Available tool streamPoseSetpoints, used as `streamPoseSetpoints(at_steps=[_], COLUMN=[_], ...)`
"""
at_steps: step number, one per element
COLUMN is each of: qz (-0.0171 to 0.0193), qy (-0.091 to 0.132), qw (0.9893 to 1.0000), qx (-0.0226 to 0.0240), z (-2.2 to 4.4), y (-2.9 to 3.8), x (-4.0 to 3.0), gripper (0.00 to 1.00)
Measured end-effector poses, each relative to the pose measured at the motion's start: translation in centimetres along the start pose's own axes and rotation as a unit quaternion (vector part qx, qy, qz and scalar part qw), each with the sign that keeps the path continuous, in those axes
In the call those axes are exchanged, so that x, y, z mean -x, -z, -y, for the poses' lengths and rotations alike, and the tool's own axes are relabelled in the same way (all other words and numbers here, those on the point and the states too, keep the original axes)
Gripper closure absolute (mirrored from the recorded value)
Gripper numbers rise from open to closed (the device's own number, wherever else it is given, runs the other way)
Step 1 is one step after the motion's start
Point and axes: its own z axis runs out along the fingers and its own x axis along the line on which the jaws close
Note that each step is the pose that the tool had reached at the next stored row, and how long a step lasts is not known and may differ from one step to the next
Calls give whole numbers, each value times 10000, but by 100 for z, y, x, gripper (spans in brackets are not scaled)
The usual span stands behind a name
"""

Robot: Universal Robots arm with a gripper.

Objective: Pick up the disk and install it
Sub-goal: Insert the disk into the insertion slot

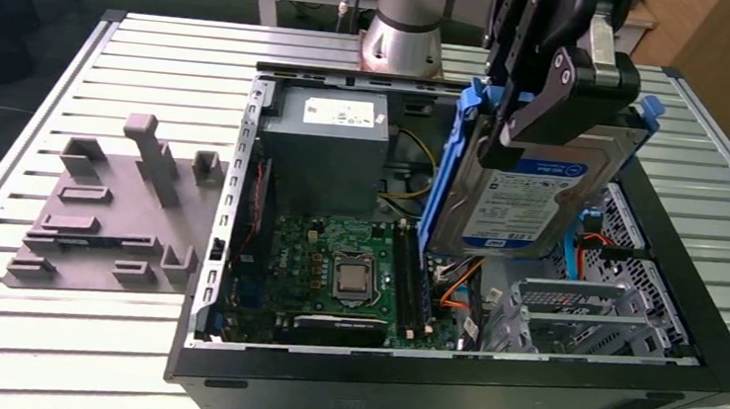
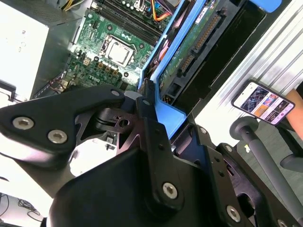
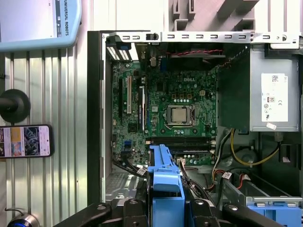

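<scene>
Black and two-fingered, our gripper (image 1: 546,106) is clamped on the disk (image 1: 524,199), a flat silver metal hard drive with a white-and-blue label, framed by a blue plastic bracket (image 1: 446,162). We see the drive hanging nearly upright, tilted slightly, lifted above the open black desktop computer case (image 1: 455,391) that lies on its side on the ribbed silver metal table (image 1: 46,365). Taking that case as our landmark, the drive hovers over its half toward the exterior view's right, above the grey metal drive cage (image 1: 580,318) and beside the large grey power-supply box (image 1: 323,146) with its white sticker. Inside the case we see the green motherboard (image 1: 333,261) with its square silver processor (image 1: 354,278) at the middle. In the second wrist view the gripper's black fingers (image 2: 147,123) press on the bracket's blue edge (image 2: 165,116), the drive's connector edge facing up. Outside the case, toward the exterior view's left, a grey plastic fixture (image 1: 107,212) with upright blocks rests on the table. In the first wrist view a phone (image 3: 24,141) with a lit screen is held by a person outside the case wall.
</scene>
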Motion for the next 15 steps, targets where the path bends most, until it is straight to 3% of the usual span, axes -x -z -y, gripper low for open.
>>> streamPoseSetpoints(at_steps=[15], qz=[0], qy=[0], qw=[10000], qx=[0], z=[38], y=[0], x=[1], gripper=[64])
